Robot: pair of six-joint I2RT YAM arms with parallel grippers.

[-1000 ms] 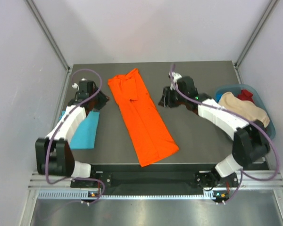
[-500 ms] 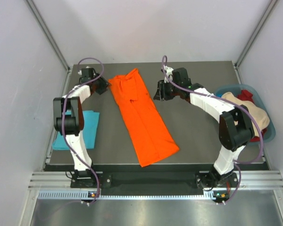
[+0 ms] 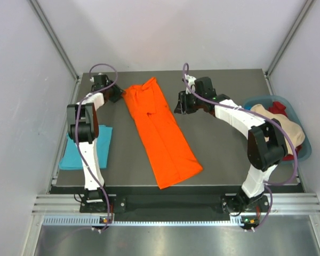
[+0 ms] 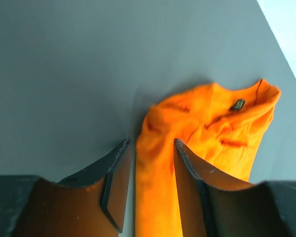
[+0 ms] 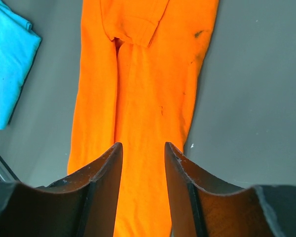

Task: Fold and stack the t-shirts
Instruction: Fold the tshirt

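The orange t-shirt (image 3: 162, 133) lies folded lengthwise in a long strip, slanting from the back centre to the front of the table. The turquoise t-shirt (image 3: 88, 146) lies folded flat at the left edge. My left gripper (image 3: 119, 96) is at the orange shirt's far left corner, open. In the left wrist view its fingers (image 4: 150, 148) stand on either side of that corner of the orange shirt (image 4: 207, 123). My right gripper (image 3: 179, 104) is open beside the shirt's upper right edge. In the right wrist view (image 5: 143, 148) it hovers over the orange strip (image 5: 143, 84), with the turquoise shirt (image 5: 10, 54) beyond.
A blue basket (image 3: 305, 145) holding beige and red cloth stands at the table's right edge. Grey enclosure walls rise close behind and beside the table. Bare grey table lies between the orange shirt and the basket.
My left arm has stretched back to the orange shirt's far left corner. My right gripper has shifted slightly back and left toward the shirt.
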